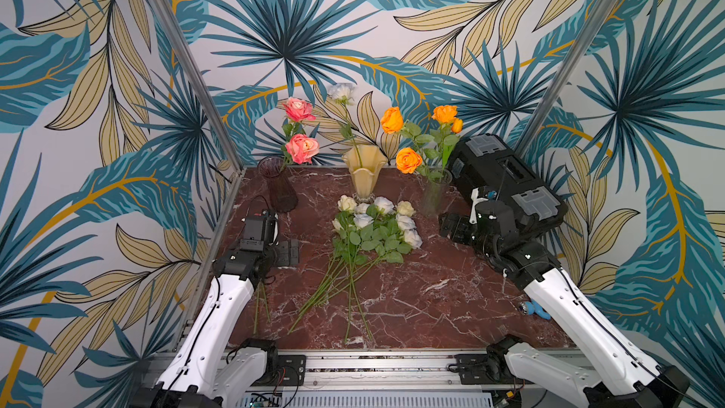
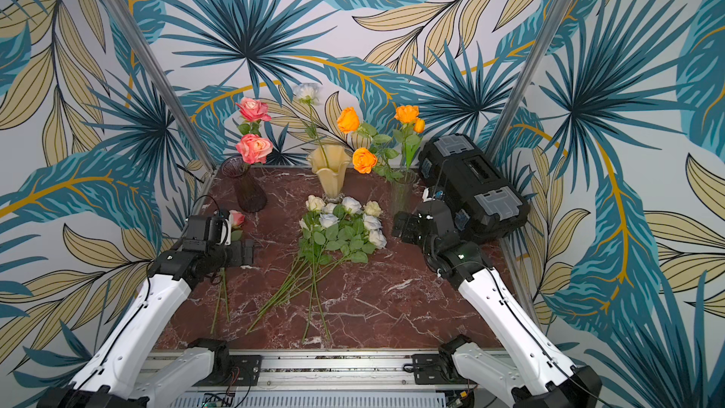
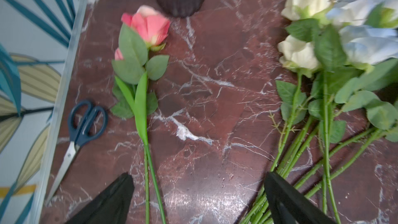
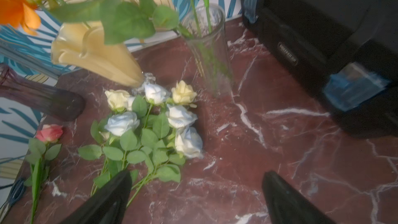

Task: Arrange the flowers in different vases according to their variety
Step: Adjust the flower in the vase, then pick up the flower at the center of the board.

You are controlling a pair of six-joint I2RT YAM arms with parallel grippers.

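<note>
A dark red marble desk (image 1: 431, 300) is shown from above. At its left edge, blue-handled scissors (image 3: 86, 123) lie unused. Beside them a loose pink rose (image 3: 148, 25) and a pink tulip bud (image 3: 118, 54) lie flat, heads towards the dark purple ribbed vase (image 1: 281, 186), where two pink roses (image 1: 301, 149) are already stood; that vase is probably meant for them too. The left arm (image 1: 231, 296) is bent low over them. The left fingers (image 3: 116, 199) are spread wide and hold nothing, and the two stems run between them.

In the middle, one pale-blue rose (image 1: 341, 92) is stood in the cream-yellow ruffled vase (image 1: 364, 174). A bunch of white, cream and pale-blue roses (image 1: 376, 221) lies just in front, probably awaiting it.

To the right, three orange roses (image 1: 408, 159) and an orange tulip bud (image 1: 457, 125) are gathered in the clear glass vase (image 1: 435, 194). The right arm (image 1: 557, 292) is stretched forward beside a black toolbox (image 1: 506, 178), wrist near that vase. The right fingers (image 4: 286, 199) are wide apart and empty, aimed towards the bunch.
</note>
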